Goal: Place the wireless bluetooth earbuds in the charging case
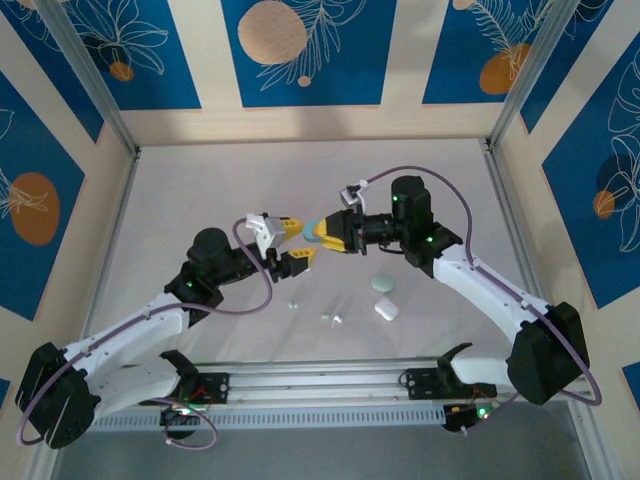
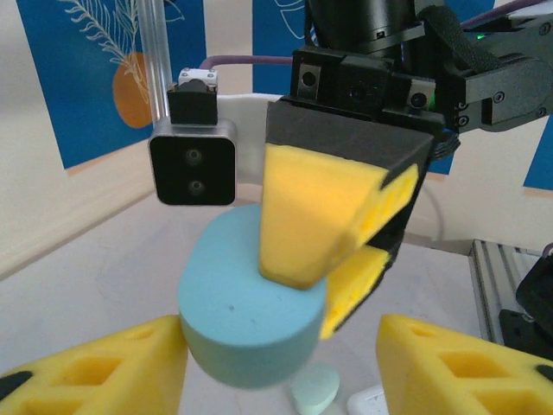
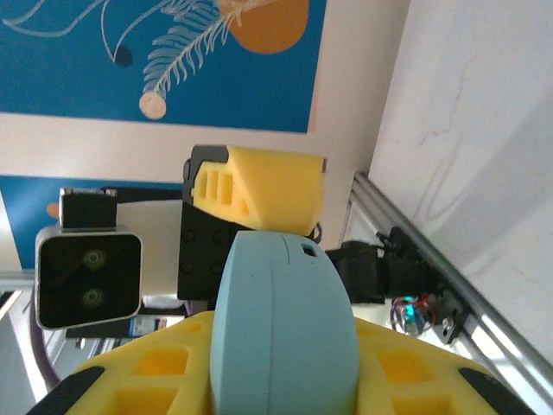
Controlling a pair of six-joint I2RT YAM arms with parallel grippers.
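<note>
- While both arms meet in mid-air over the table (image 1: 200, 200), the right gripper (image 1: 322, 237) is clamped on the pale blue charging case (image 1: 314, 230); the case sits between its yellow pads.
- The left gripper (image 1: 296, 243) is spread wide, with its fingers (image 2: 104, 367) flanking the case's end. Cannot tell if they make contact.
- The earbuds (image 1: 328, 317) are tiny specks on the table, nearer the arm bases and well apart from both sets of fingers.
- A pale green case (image 1: 383, 284) and a white case (image 1: 386, 309) lie right of the earbuds.

We've got a pale blue case (image 2: 251, 320), a mint green case (image 1: 382, 284) and a white case (image 1: 386, 309). Finger pads (image 2: 320, 216) are bright yellow. Walls (image 1: 310, 50) are blue with white leaves and orange circles.
</note>
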